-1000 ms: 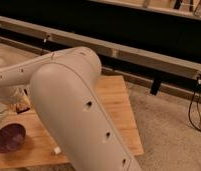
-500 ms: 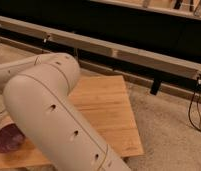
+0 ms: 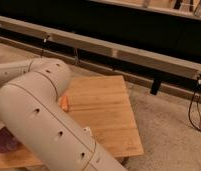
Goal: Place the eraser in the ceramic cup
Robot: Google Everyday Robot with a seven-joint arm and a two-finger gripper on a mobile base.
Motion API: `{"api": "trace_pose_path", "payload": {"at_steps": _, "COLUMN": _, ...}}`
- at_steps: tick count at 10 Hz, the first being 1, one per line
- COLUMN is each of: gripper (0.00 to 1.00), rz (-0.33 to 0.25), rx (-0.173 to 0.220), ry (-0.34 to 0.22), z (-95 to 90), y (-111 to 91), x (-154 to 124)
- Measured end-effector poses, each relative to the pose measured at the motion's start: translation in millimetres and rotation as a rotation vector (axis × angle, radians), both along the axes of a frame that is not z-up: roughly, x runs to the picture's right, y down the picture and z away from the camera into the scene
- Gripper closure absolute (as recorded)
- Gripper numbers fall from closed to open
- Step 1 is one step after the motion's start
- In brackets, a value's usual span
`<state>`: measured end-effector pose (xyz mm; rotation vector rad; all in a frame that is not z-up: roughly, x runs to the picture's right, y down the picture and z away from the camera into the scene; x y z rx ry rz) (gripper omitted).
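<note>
Standing off to the side here, and honestly most of what you get is the big cream-coloured robot arm point(image 3: 49, 125), its elbow folded right across the near left part of the light wooden table point(image 3: 106, 107). The gripper itself is out of sight, somewhere off past the left side behind that arm, and I'd put its jaws as fully closed; whether they're pinching anything I can't tell.

The small black eraser and the white ceramic cup aren't visible anywhere, presumably hidden behind the arm or beyond the left edge. What does show: a wide dark purple bowl point(image 3: 6, 141) peeking out near the table's front left corner, a little orange thing point(image 3: 65, 103) just beside the arm around the middle of the table, and a small whitish bit point(image 3: 87, 131) poking out right against the arm nearer the front edge.

What worries me is that bulky elbow hanging high over the tabletop. If it swings down, it could knock the orange thing or the bowl. And with this much blocked, a closed gripper could miss the cup rim or tip the cup over.

No brands, labels or writing readable anywhere.
</note>
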<state>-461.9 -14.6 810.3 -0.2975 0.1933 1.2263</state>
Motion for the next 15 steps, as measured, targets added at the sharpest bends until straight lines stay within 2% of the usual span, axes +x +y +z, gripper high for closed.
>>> {"api": "trace_pose_path", "payload": {"at_steps": 3, "gripper": 1.0, "rz": 0.022, "rx": 0.042, "ry": -0.005, "z": 0.3, "y": -32, "x": 2}}
{"api": "trace_pose_path", "payload": {"at_steps": 4, "gripper": 1.0, "rz": 0.022, "rx": 0.045, "ry": -0.005, "z": 1.6, "y": -35, "x": 2}}
{"api": "trace_pose_path", "payload": {"at_steps": 5, "gripper": 1.0, "rz": 0.018, "rx": 0.044, "ry": -0.009, "z": 3.3, "y": -35, "x": 0}}
{"api": "trace_pose_path", "payload": {"at_steps": 7, "gripper": 1.0, "rz": -0.003, "rx": 0.035, "ry": -0.063, "z": 5.5, "y": -33, "x": -12}}
{"api": "trace_pose_path", "payload": {"at_steps": 9, "gripper": 1.0, "rz": -0.024, "rx": 0.04, "ry": -0.086, "z": 7.7, "y": -35, "x": -17}}
{"api": "trace_pose_path", "payload": {"at_steps": 15, "gripper": 1.0, "rz": -0.023, "rx": 0.035, "ry": -0.045, "z": 26.2, "y": -37, "x": -8}}
